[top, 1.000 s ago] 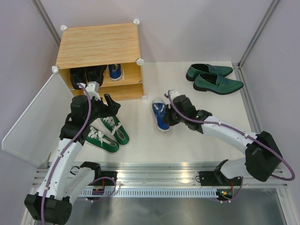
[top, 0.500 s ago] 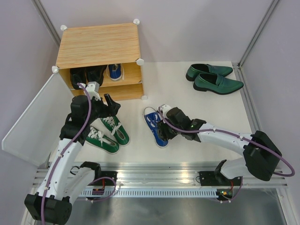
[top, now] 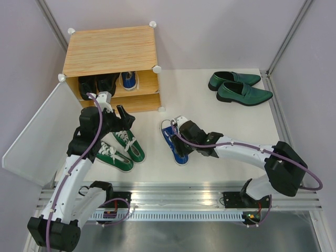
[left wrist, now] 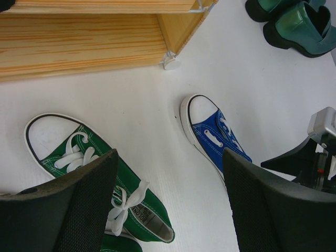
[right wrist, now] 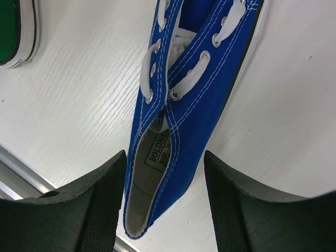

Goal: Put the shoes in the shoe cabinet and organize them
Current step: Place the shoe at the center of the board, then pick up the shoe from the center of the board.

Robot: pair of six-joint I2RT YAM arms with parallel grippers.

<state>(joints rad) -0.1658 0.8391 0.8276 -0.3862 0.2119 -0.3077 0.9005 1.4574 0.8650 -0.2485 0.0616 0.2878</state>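
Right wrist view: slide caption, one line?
Right gripper open astride the heel of a blue sneaker lying on the white table, green sneaker at upper left.

- Blue sneaker (right wrist: 184, 115): matt woven cloth with white stitching.
- Green loafers (top: 247, 93), far right: glossy and smooth.
- Shoe cabinet (top: 110, 50): matt light wood grain.
- Table (top: 226, 115): white, finely ribbed, matt.

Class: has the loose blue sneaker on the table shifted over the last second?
Yes. The blue sneaker has slid toward the near edge and slightly left, away from the shoe cabinet.
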